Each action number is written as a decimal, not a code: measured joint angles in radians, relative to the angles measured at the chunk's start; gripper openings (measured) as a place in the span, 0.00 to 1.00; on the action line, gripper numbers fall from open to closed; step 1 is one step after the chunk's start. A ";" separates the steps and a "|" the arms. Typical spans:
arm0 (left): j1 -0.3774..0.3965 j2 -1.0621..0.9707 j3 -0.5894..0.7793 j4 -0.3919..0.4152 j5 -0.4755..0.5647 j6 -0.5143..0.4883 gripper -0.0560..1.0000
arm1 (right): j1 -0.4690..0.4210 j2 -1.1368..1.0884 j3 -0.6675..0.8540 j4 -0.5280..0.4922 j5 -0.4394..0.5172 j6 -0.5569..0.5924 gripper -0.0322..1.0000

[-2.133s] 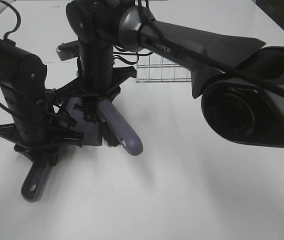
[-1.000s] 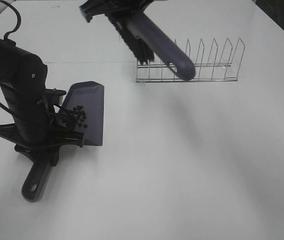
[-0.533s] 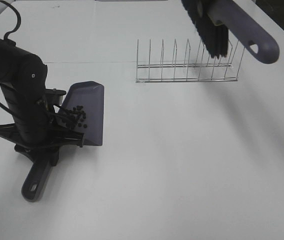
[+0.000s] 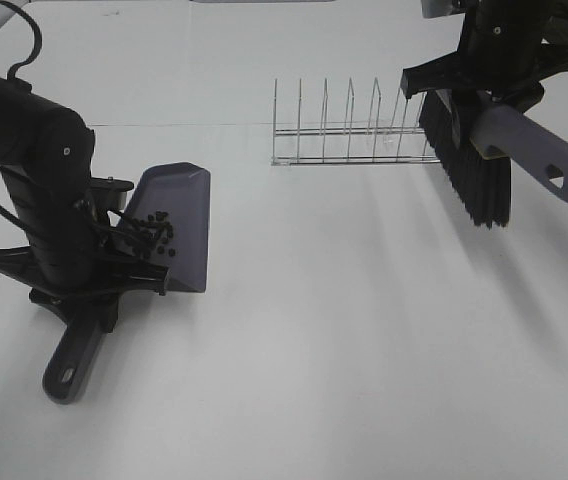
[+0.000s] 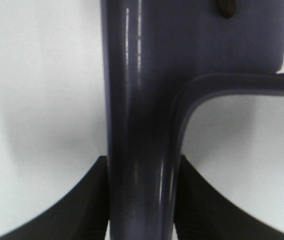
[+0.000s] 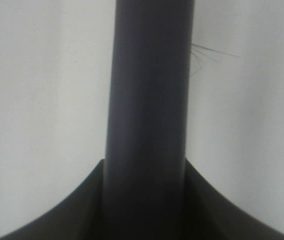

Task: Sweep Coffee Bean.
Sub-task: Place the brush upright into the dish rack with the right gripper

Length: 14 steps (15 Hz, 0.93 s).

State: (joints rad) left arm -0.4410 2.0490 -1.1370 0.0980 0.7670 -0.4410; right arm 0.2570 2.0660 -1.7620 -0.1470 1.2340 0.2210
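Coffee beans (image 4: 154, 228) sit in a small dark cluster inside the purple-grey dustpan (image 4: 182, 210), toward its rear wall, on the left side of the white counter (image 4: 364, 350) as the high camera sees it. The left claw (image 4: 84, 285) is closed tight on the dustpan's handle just behind the pan, so the beans lie close in front of it, a little above its black fingers in that view, with the end of the handle sticking out below the claw toward the near edge. The left wrist camera shows the glossy handle running up between the two dark fingers (image 5: 89, 205), which press on it from both sides. The right claw (image 4: 479, 95) is far from the beans, over at the upper right, clamped shut on the grey handle of the brush (image 4: 539, 155); the black bristles (image 4: 476, 180) point down and hang above the counter, just beside the right end of the wire rack (image 4: 349, 135). From the right wrist camera the brush handle fills the middle of the picture between the fingers, and a few stray hairs show beside it. Beans and brush are well apart, with open counter between them
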 joint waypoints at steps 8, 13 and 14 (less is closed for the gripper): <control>0.000 0.001 0.000 -0.001 0.000 0.004 0.38 | 0.000 0.135 -0.021 -0.034 -0.029 0.008 0.33; 0.000 0.001 0.000 -0.002 0.000 0.004 0.38 | 0.000 0.220 -0.172 -0.065 -0.034 0.008 0.33; 0.000 0.001 0.000 -0.002 0.000 0.004 0.38 | 0.000 0.235 -0.204 -0.070 -0.030 0.008 0.33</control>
State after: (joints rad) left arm -0.4410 2.0500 -1.1370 0.0960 0.7670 -0.4370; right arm 0.2570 2.3010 -1.9660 -0.2170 1.2040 0.2290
